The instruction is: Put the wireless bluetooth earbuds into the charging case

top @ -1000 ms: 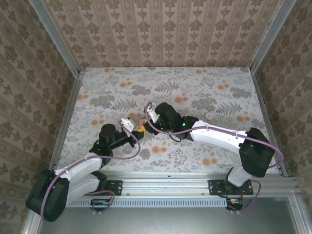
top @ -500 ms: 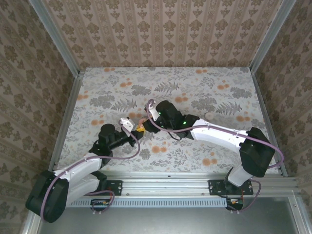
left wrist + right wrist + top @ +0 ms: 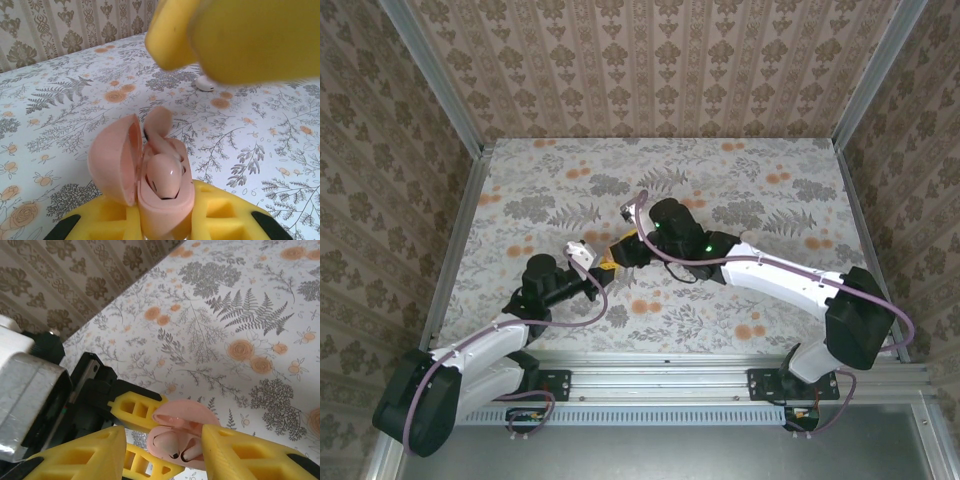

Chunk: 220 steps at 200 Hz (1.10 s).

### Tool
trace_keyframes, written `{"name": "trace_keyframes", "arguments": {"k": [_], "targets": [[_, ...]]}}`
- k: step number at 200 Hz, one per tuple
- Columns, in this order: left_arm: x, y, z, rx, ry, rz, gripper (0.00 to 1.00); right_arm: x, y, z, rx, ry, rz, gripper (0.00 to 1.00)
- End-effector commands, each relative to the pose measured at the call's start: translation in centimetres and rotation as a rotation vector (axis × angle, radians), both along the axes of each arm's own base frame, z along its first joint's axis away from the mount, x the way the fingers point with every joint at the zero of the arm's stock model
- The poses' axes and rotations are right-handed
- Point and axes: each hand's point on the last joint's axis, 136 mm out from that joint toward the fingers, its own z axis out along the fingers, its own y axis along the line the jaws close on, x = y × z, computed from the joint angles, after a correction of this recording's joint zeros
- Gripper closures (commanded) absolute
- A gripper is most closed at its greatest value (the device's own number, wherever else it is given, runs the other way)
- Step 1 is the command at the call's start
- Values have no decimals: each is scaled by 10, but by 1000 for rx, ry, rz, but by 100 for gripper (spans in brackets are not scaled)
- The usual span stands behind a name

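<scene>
The open charging case [image 3: 150,170] is clamped in the left tool [image 3: 160,220]. The right tool [image 3: 164,437] is held apart above it. An earbud [image 3: 205,84] is seen on the worktop [image 3: 60,100].

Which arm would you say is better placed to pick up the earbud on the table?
Probably right: the right gripper is open and empty, free for the earbud, whereas the left gripper is shut on the charging case.
</scene>
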Motion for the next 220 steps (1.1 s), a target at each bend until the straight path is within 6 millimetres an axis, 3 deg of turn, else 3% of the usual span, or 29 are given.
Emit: {"name": "trace_keyframes", "arguments": {"k": [1,51,87,131,182,220], "targets": [[2,0,6,-15,-5,7,90,2,-5,22,82,15,-6,55],[7,4,3,1,8,47,90,19,-25,8,163,202,-90,55],[16,17,-7,18,49,140,90,24,-51,-44,29,411,-205,57],[25,44,-15,-12,95,284,90,13,-68,-85,-175,570,-268,57],[33,82,-19,-60,172,452,91,18,-68,-114,-351,648,-251,58],[31,99,-16,-93,167,519,90,35,-45,-126,-366,648,-183,58]]}}
